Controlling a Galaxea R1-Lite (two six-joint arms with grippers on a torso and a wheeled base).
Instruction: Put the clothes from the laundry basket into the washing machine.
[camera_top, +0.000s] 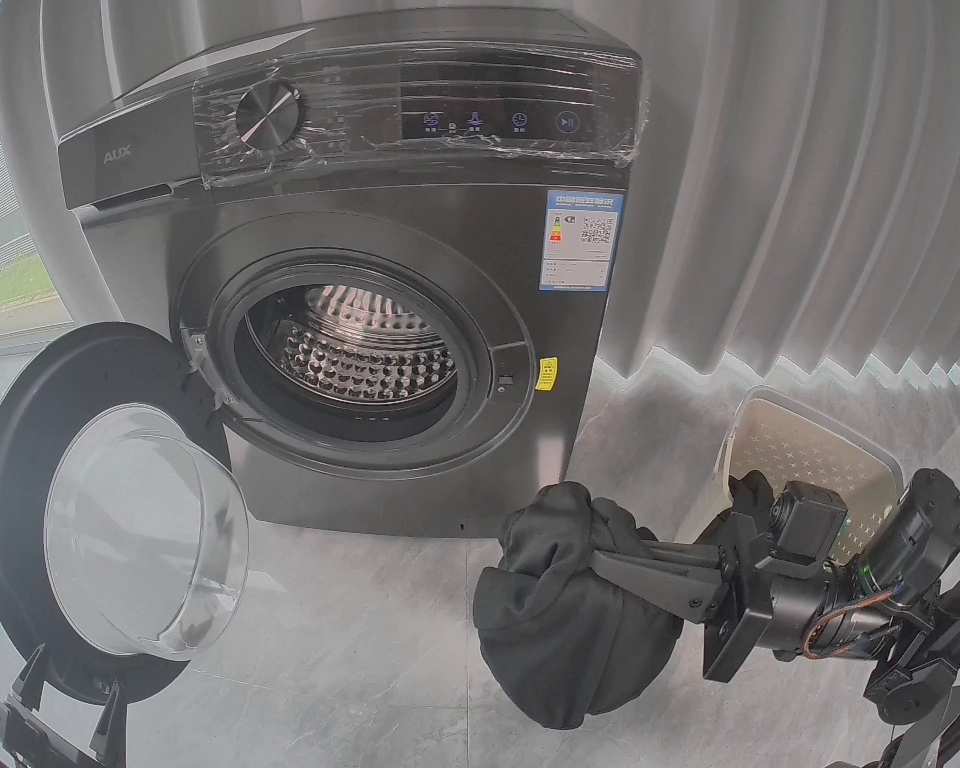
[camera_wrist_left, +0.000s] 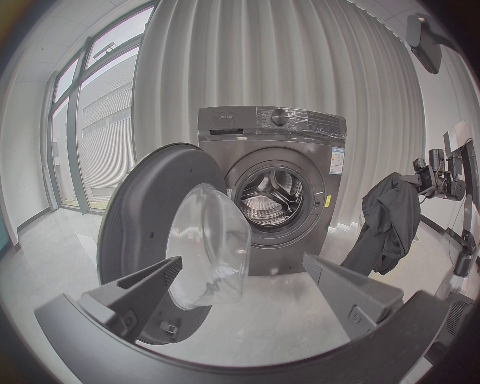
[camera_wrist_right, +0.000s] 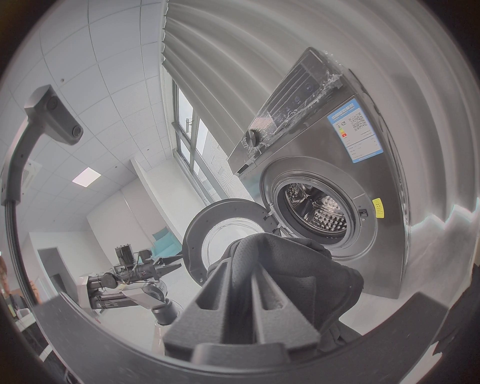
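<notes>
Washing machine (camera_top: 400, 300): grey front-loader on a pale tiled floor (camera_top: 350, 650). It stands against a pleated white curtain (camera_top: 800, 200), and clear film is wrapped over its control panel (camera_top: 420, 115).
Door (camera_top: 100, 500): swung wide open to the robot's left, its clear domed glass facing outward. It hangs off to the side of the line from garment to opening.
Drum (camera_top: 360, 350): the round opening is uncovered and the perforated steel inside is in plain sight.
Black garment (camera_top: 560, 610): bunched into a lump and hanging off the floor. It sits low, in front of the machine's lower right corner, to the right of and below the drum opening.
Right gripper (camera_top: 605, 568): fingers clamped on the black garment, with cloth spilling over and around them.
Laundry basket (camera_top: 810, 450): pale with perforated walls, on the floor to the right of the machine near the curtain, behind the right arm.
Left gripper (camera_wrist_left: 240, 265): fingers spread apart and holding nothing. It sits low, on the robot's left, just before the open door.
</notes>
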